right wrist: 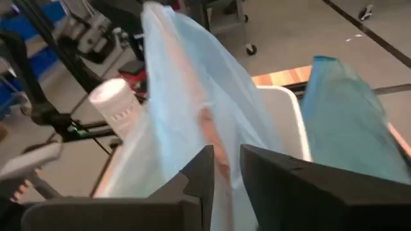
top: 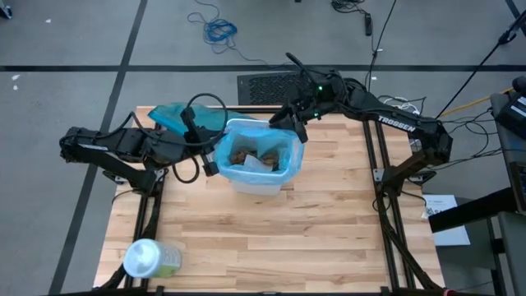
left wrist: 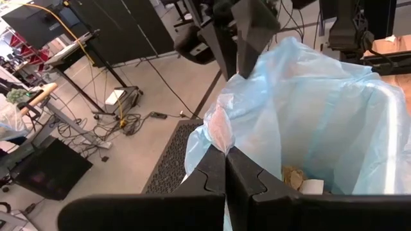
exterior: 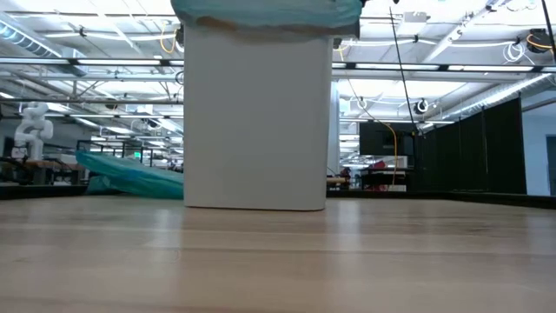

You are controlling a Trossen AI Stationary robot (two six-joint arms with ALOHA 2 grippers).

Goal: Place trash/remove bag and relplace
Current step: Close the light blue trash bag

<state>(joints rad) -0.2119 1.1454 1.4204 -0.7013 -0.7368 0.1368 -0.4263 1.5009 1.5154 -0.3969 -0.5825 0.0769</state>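
A: At the rim of the light-blue bin liner (left wrist: 308, 109) on opposite sides, both arms sit over the white bin (exterior: 256, 117) at the table's far middle. The left gripper (left wrist: 226, 168) is clamped shut on a fold of film; the right gripper (right wrist: 226, 168) has its jaws narrowed around another fold, the plastic running between them.

B: Where's the trash?

A: Brown paper wads (top: 253, 153) and a white scrap (top: 256, 165) lie down inside the liner. The teal bag (top: 179, 116) waits just left of the bin, the pale-green container (top: 150, 259) at the near left corner.

B: Risks?

A: I'd judge the film could tear if they pull unevenly, or slip from the right's still-open jaws. The light bin might also lift along with the bag and tip.
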